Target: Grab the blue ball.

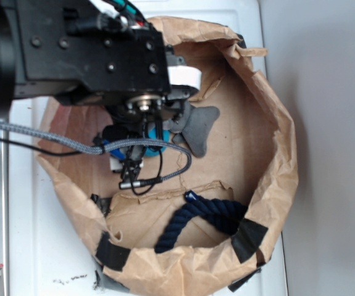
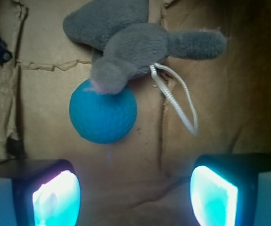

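The blue ball [image 2: 102,112] is small, turquoise and dimpled. It lies on the brown paper floor of the bag, touching the nose of a grey plush toy [image 2: 135,40]. My gripper [image 2: 134,190] is open and empty, its two glowing pads [image 2: 56,197] at the bottom of the wrist view, with the ball just ahead and a little left of the gap. In the exterior view the arm covers most of the ball; only a sliver of blue [image 1: 158,132] shows under the gripper [image 1: 141,126], beside the plush toy [image 1: 197,126].
A brown paper bag [image 1: 276,123] with rolled-down walls and black tape rings the work area. A thick dark navy rope [image 1: 196,219] lies at its near side. A white loop string [image 2: 177,96] trails from the plush toy. Cables [image 1: 72,145] hang from the arm.
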Controlling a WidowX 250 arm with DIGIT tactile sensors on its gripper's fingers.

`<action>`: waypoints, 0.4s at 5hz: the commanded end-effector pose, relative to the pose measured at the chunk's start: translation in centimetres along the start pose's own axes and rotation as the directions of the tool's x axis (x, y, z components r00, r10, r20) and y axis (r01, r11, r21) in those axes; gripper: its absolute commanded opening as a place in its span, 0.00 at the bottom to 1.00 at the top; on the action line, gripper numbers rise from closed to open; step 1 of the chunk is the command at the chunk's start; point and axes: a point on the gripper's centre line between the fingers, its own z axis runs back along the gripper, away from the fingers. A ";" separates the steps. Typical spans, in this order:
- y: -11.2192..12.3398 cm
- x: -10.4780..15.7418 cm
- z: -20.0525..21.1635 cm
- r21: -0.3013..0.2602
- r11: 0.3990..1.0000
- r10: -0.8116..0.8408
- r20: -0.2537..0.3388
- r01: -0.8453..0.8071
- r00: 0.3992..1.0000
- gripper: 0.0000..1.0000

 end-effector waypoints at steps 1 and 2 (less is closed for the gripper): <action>-0.6 2.2 2.5 -0.083 0.971 0.218 -0.059 -0.223 0.974 1.00; -1.1 2.5 1.5 -0.064 0.973 0.218 -0.035 -0.220 0.975 1.00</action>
